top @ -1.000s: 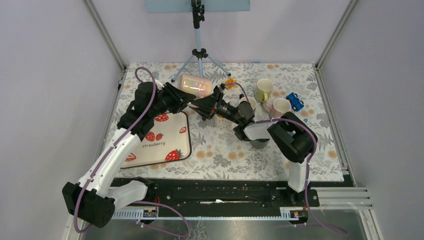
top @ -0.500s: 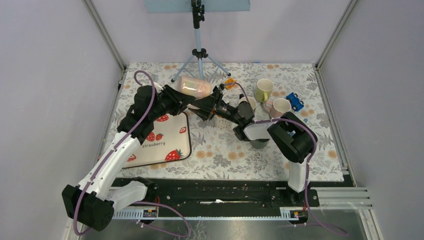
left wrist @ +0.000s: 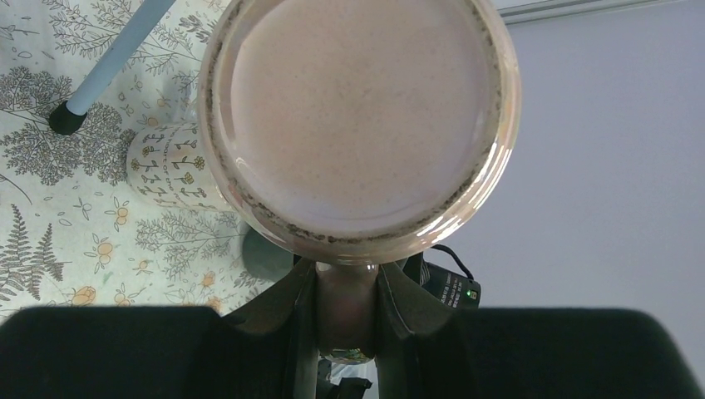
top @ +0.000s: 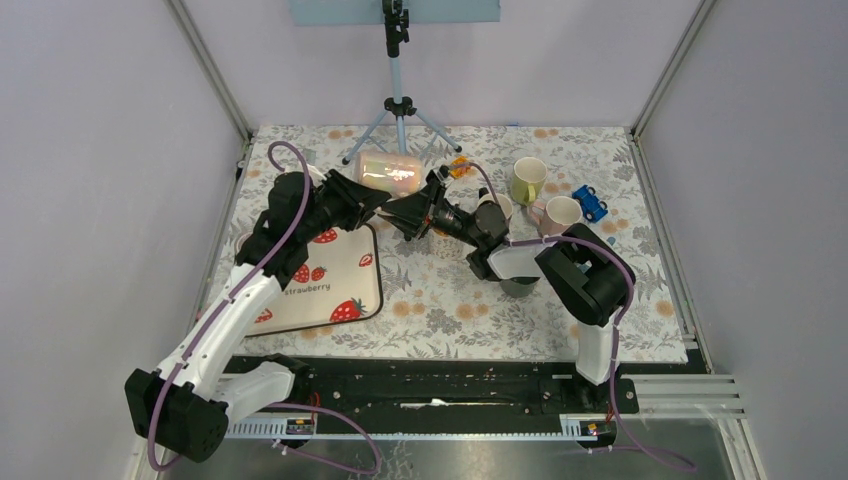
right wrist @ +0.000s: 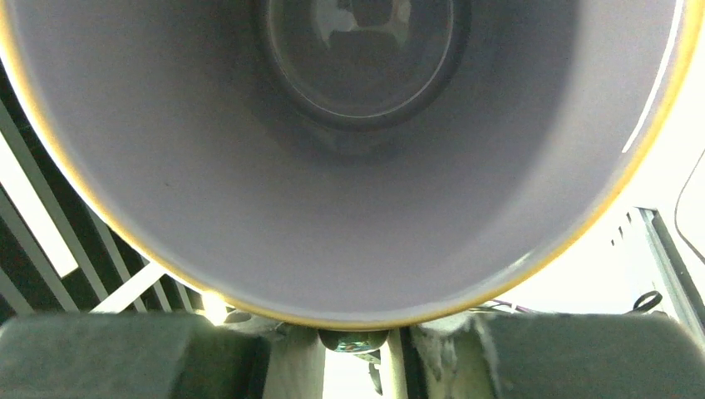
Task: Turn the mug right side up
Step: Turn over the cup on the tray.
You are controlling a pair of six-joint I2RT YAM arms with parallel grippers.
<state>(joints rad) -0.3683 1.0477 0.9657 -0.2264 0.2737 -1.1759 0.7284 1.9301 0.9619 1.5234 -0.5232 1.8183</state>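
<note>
While the left end effector is clamped shut on a pink part at the mug's lower edge, probably the handle, the mug hangs in the air above the back of the bench. It lies on its side, with its flat base towards the left wrist camera. Its open mouth faces the right end effector, which sits just under the yellow-edged rim; whether that one is closed on the rim cannot be told. The mug looks like glazed ceramic, so it is likely stiff, fairly heavy, slippery and breakable. A pinch on the handle alone could let it swing, and a hold across the wall at the rim seems steadier. Around it stand a tripod, a green mug and a strawberry tray.
</note>
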